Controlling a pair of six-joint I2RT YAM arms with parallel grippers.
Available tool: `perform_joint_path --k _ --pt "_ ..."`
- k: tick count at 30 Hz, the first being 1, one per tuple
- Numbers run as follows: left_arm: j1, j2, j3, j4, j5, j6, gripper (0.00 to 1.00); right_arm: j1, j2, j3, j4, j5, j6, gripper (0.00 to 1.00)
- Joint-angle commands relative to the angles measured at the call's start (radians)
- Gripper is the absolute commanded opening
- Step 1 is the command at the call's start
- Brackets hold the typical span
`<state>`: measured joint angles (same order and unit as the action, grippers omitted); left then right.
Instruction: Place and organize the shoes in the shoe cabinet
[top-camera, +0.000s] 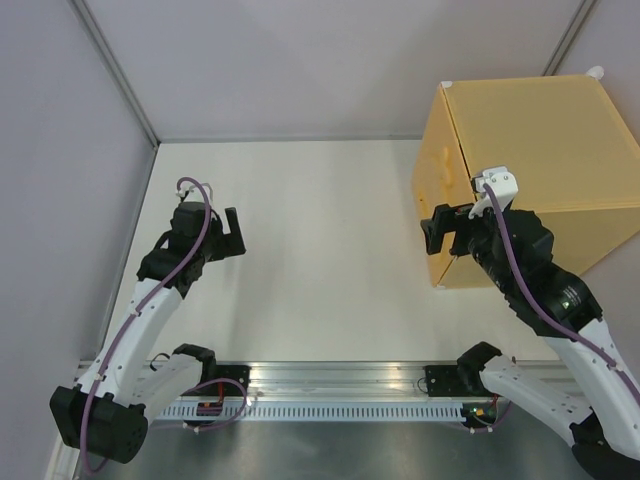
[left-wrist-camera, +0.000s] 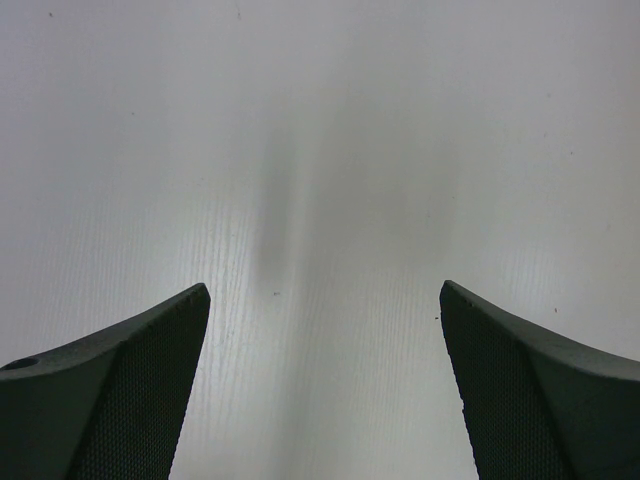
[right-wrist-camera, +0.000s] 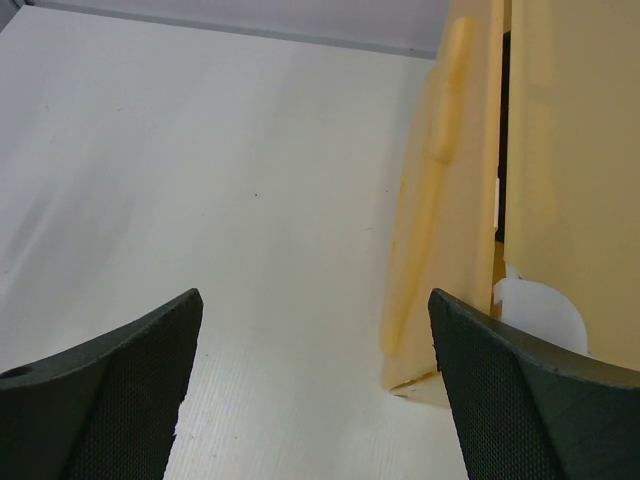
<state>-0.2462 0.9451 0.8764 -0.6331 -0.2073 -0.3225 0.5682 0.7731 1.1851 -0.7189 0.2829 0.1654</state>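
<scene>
- Shoe cabinet (top-camera: 540, 150): a yellow-orange cube standing at the far right of the white surface (top-camera: 320, 230). It is turned at an angle, with one face toward the middle.
- Door (right-wrist-camera: 440, 200): carries a raised motif (right-wrist-camera: 445, 110) on its outer face. The right wrist view shows a narrow dark gap between the door and the cabinet body.
- White corner connector (right-wrist-camera: 540, 310): sits at the cabinet's lower near corner, just behind the door's edge.
- Right end effector (top-camera: 447, 232): jaws spread wide with nothing between them. It is just beside the door's lower near part, and contact cannot be determined.
- Left end effector (top-camera: 225, 235): jaws spread wide and empty, over bare surface on the left, well apart from the cabinet.
</scene>
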Motion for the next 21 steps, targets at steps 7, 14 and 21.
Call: perform_joint_path --k 7,14,21 --pt "0.004 -0.019 -0.01 0.029 -0.001 0.008 0.98 -0.007 -0.054 -0.013 0.001 0.052 -0.003 0.98" --pt "0.004 -0.051 0.007 0.027 0.028 -0.004 0.99 -0.007 -0.115 -0.022 0.006 -0.011 -0.001 0.98" --pt "0.004 -0.144 0.081 -0.035 0.049 -0.021 0.99 -0.007 -0.198 -0.016 -0.01 -0.05 -0.03 0.98"
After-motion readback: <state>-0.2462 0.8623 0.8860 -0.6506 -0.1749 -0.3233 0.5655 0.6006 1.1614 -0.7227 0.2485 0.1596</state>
